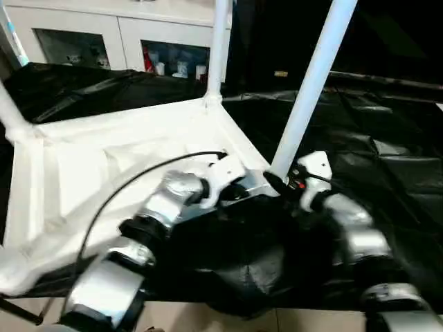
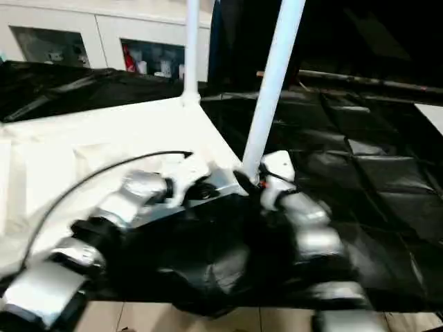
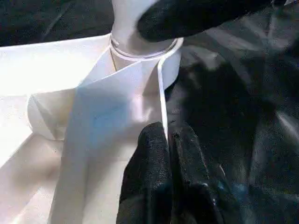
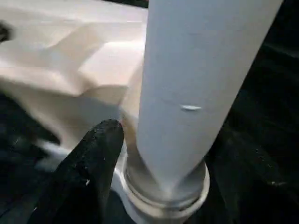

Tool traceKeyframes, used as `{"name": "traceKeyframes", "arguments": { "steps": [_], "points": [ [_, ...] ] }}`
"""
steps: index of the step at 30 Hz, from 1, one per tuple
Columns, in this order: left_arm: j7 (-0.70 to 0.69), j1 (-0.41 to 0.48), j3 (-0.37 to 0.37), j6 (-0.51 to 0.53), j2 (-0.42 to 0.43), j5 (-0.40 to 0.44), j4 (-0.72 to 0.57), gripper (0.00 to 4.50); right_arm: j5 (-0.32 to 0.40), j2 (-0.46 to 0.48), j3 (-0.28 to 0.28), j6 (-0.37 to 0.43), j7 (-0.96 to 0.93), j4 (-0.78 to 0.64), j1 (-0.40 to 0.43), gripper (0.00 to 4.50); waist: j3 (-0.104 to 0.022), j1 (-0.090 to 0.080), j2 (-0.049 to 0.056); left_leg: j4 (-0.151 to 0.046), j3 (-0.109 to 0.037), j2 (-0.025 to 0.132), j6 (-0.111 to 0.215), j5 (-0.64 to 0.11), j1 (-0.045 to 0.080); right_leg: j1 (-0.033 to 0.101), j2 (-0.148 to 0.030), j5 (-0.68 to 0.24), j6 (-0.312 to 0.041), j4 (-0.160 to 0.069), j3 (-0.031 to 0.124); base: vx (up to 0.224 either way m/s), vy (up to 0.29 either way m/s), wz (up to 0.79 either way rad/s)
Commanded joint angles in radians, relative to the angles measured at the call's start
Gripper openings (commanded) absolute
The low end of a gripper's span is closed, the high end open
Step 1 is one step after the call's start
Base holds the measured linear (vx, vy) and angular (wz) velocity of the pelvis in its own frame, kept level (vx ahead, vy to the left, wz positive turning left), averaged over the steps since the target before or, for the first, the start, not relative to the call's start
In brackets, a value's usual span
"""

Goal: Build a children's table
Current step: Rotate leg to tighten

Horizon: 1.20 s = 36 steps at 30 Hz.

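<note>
A: Where is the tabletop (image 1: pixel 118 159)?

B: It lies upside down on the black cloth (image 1: pixel 374 138), ribs up; one corner socket (image 3: pixel 145 58) sits just ahead of both grippers, with a leg (image 1: pixel 308 90) standing in it, leaning slightly; a second leg (image 1: pixel 218 48) rises from the corner beyond; a third (image 1: pixel 10 111) from the far left corner.

A: What is the left gripper (image 3: pixel 167 140) doing?

B: Its two fingers are pressed tight together at the thin side wall of the tabletop, just below the socket; whether the wall's edge is pinched between them I cannot tell.

A: And the right gripper (image 4: pixel 163 154)?

B: Its jaws are spread either side of the leg's base; one finger (image 4: pixel 91 163) stands just beside the socket's collar, the other (image 4: pixel 252 172) across the leg; whether they press on it I cannot tell.

A: Anything behind?

B: White cabinets (image 1: pixel 104 34) with glass doors.
</note>
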Motion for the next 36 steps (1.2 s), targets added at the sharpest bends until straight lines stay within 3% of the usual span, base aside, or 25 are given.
{"name": "traceKeyframes", "arguments": {
  "steps": [1,7,11,14,17,23,25,28,29,31,32,33,35,36],
  "points": [
    [-0.097,0.052,-0.04,0.01,0.024,0.008,0.025,0.0,0.033,-0.006,0.065,0.02,0.157,-0.048,0.001,3.01,-0.039,0.006,-0.005,-0.059,-0.007,0.03,0.098,-0.196,-0.013,0.048,-0.059,-0.25,-0.18,-0.076,0.043,0.0,0.0,0.0],
    [-0.312,0.096,-0.064,0.011,0.09,-0.058,-0.068,0.0,0.049,-0.062,0.072,0.032,0.26,-0.049,-0.012,3.01,-0.041,-0.005,0.0,-0.055,-0.004,0.034,0.097,-0.147,-0.008,0.048,-0.054,-0.117,-0.252,-0.059,0.044,0.0,0.0,0.0],
    [-0.394,0.114,-0.076,0.067,0.131,-0.076,-0.124,0.0,0.042,-0.085,0.077,0.03,0.309,-0.036,-0.021,3.01,-0.041,0.0,-0.002,-0.051,0.001,0.034,0.113,-0.116,-0.003,0.05,-0.053,-0.032,-0.291,-0.047,0.045,0.0,0.0,0.0],
    [-0.403,0.118,-0.072,0.066,0.145,-0.079,-0.128,0.0,0.04,-0.094,0.084,0.028,0.328,-0.029,-0.022,3.01,-0.039,0.002,-0.002,-0.053,0.001,0.035,0.1,-0.141,-0.002,0.051,-0.055,-0.074,-0.282,-0.052,0.045,0.0,0.0,0.0],
    [-0.398,0.122,-0.066,0.067,0.151,-0.079,-0.132,0.0,0.052,-0.093,0.08,0.033,0.33,-0.027,-0.022,2.68,-0.038,0.003,-0.004,-0.054,0.0,0.034,0.087,-0.154,-0.002,0.052,-0.056,-0.109,-0.267,-0.054,0.046,0.0,0.0,0.0],
    [-0.373,0.135,-0.055,0.08,0.154,-0.082,-0.156,0.0,0.07,-0.082,0.075,0.049,0.339,-0.046,0.002,2.21,-0.041,0.003,-0.003,-0.051,0.001,0.034,0.09,-0.126,-0.002,0.052,-0.054,-0.068,-0.272,-0.048,0.046,0.0,0.0,0.0],
    [-0.286,0.121,-0.03,0.061,0.126,-0.079,-0.123,0.0,0.055,-0.057,0.065,0.035,0.257,-0.026,0.006,2.06,-0.041,0.003,-0.004,-0.051,0.001,0.033,0.091,-0.124,-0.002,0.053,-0.054,-0.067,-0.272,-0.049,0.046,0.0,0.0,0.0],
    [-0.109,0.087,0.004,0.047,0.071,-0.056,-0.053,0.0,0.015,0.002,0.033,0.007,0.036,0.042,0.0,1.99,-0.035,0.002,-0.002,-0.054,0.0,0.031,0.064,-0.168,-0.001,0.047,-0.056,-0.162,-0.245,-0.059,0.047,0.0,0.0,0.0],
    [0.02,0.065,0.017,0.053,0.026,-0.035,-0.006,0.0,0.001,0.059,0.003,0.009,-0.142,0.086,0.001,1.98,-0.031,-0.001,0.0,-0.059,-0.003,0.03,0.025,-0.222,0.002,0.041,-0.057,-0.284,-0.208,-0.072,0.047,0.0,0.0,0.0],
    [0.056,0.059,0.019,0.057,0.011,-0.03,0.006,0.0,-0.003,0.077,-0.005,0.013,-0.195,0.095,0.002,1.97,-0.028,-0.004,-0.005,-0.064,-0.007,0.028,0.002,-0.277,0.005,0.039,-0.057,-0.404,-0.163,-0.084,0.044,0.0,0.0,0.0],
    [0.119,0.049,0.026,0.065,-0.021,-0.026,0.025,0.0,-0.007,0.111,-0.017,0.023,-0.282,0.106,0.005,1.97,-0.027,-0.003,0.001,-0.065,-0.008,0.028,-0.001,-0.287,0.006,0.037,-0.057,-0.425,-0.151,-0.086,0.045,0.0,0.0,0.0],
    [0.166,0.041,0.028,0.071,-0.051,-0.023,0.039,0.0,-0.008,0.144,-0.028,0.031,-0.355,0.113,0.006,1.97,-0.026,-0.003,-0.002,-0.065,-0.007,0.027,0.0,-0.315,0.013,0.029,-0.057,-0.46,-0.134,-0.094,0.045,0.0,0.0,0.0],
    [0.24,0.027,0.031,0.065,-0.106,-0.021,0.061,0.0,-0.003,0.204,-0.045,0.043,-0.468,0.125,0.003,1.97,-0.025,-0.002,-0.002,-0.066,-0.008,0.025,0.007,-0.338,0.017,0.024,-0.058,-0.506,-0.113,-0.102,0.045,0.0,0.0,0.0],
    [0.242,0.021,0.029,0.047,-0.141,-0.029,0.065,0.0,0.001,0.238,-0.051,0.046,-0.515,0.129,-0.006,1.97,-0.026,-0.001,0.01,-0.067,-0.009,0.025,0.007,-0.345,0.02,0.02,-0.059,-0.514,-0.104,-0.103,0.045,0.0,0.0,0.0]
  ]
}}
